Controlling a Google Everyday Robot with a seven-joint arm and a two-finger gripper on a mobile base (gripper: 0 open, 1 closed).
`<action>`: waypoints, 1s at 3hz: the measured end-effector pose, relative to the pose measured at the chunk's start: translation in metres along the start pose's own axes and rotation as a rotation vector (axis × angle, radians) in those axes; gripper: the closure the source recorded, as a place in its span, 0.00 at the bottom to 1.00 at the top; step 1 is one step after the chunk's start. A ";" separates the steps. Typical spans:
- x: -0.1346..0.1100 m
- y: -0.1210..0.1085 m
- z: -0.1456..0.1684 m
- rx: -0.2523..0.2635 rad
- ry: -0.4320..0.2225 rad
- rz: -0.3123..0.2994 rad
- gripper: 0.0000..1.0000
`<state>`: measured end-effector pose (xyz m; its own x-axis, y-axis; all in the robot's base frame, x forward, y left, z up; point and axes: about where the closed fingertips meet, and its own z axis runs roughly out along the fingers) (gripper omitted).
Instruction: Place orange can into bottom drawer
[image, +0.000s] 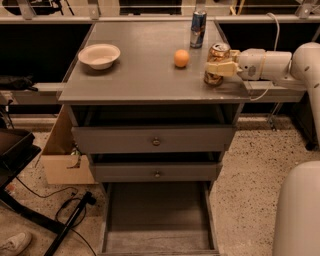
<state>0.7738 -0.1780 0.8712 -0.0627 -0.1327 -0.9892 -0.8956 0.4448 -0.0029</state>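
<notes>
gripper (219, 68) at the orange can (218, 51), coming in from the can's right, roughly level. Near finger (223, 69), pale yellow, lies across the can's front at mid-height, touching it. Far finger hidden behind the can. Reads as closing on the can. wrist (261, 65) is a white cylinder directly right of the can, axis about horizontal. arm (307, 57) bends further right of the can and runs down off the right edge of view. Rounded white body part (300, 210) sits well below and right of the can; can't tell which link.
</notes>
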 end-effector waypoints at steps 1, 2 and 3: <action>0.000 0.000 0.000 0.000 0.000 0.000 0.96; -0.003 0.001 0.002 -0.004 0.005 -0.005 1.00; -0.027 0.014 0.003 -0.024 0.039 -0.050 1.00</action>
<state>0.7638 -0.1656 0.8973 -0.0346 -0.1883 -0.9815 -0.9081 0.4160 -0.0478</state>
